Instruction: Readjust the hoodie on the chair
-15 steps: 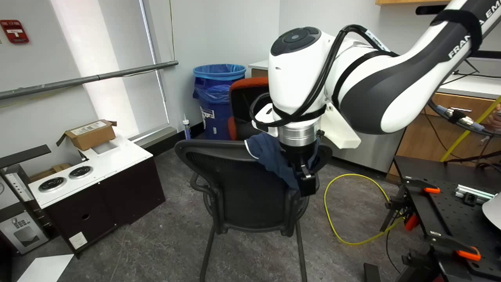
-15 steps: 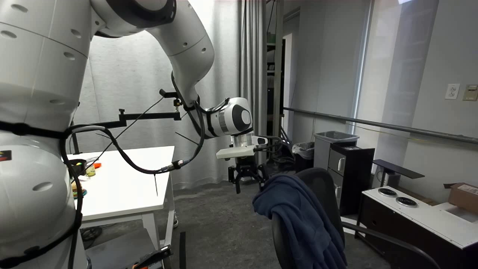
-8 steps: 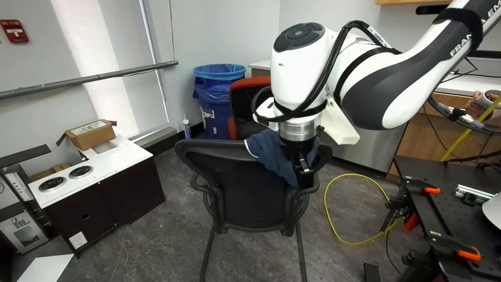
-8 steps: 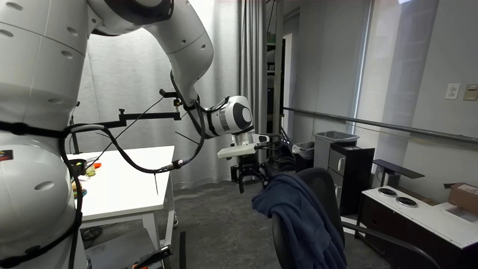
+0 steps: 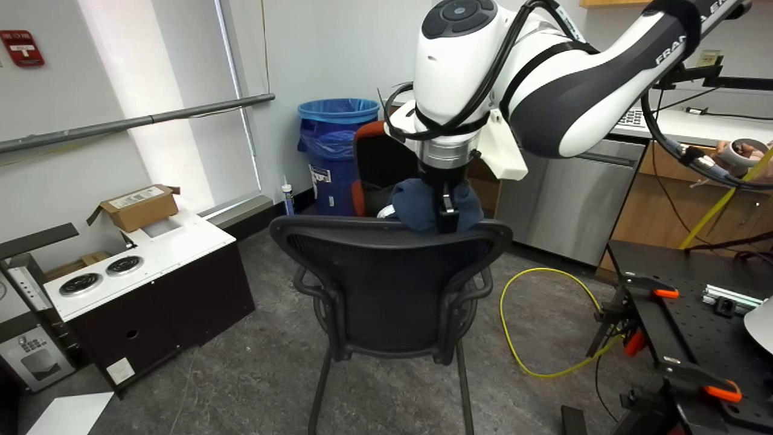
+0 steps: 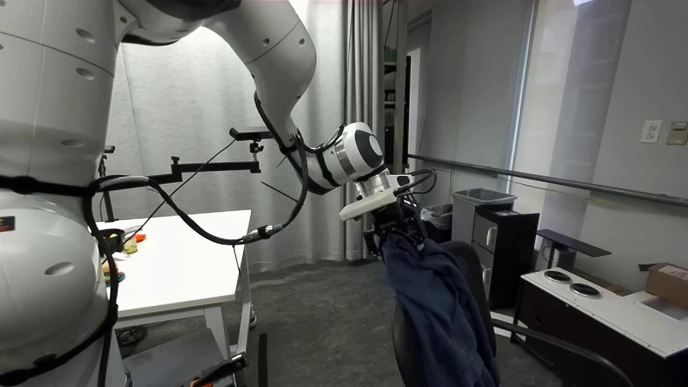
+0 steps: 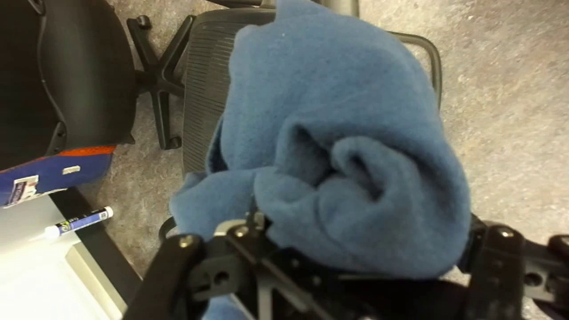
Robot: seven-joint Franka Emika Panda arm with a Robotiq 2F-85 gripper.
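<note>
Black two-fingered claw (image 6: 396, 244): fingers straddle bunched cloth, whether clamped I can't tell | dark navy soft-fabric hoodie (image 6: 441, 317): flap just came up from behind to top of black mesh-backed office chair (image 5: 386, 290) | readjusting looks underway

Pretty sure I'm standing in a robotics lab: Franka robot arm (image 5: 574, 96), orange-handled clamps (image 5: 666, 293) on a black hole-dotted surface (image 5: 721, 344), red fire-alarm pull (image 5: 22, 48) (the low cabinet (image 5: 196, 290) with coil burners (image 5: 81, 284) on top is kinda kitchen-ish, tbh).
</note>
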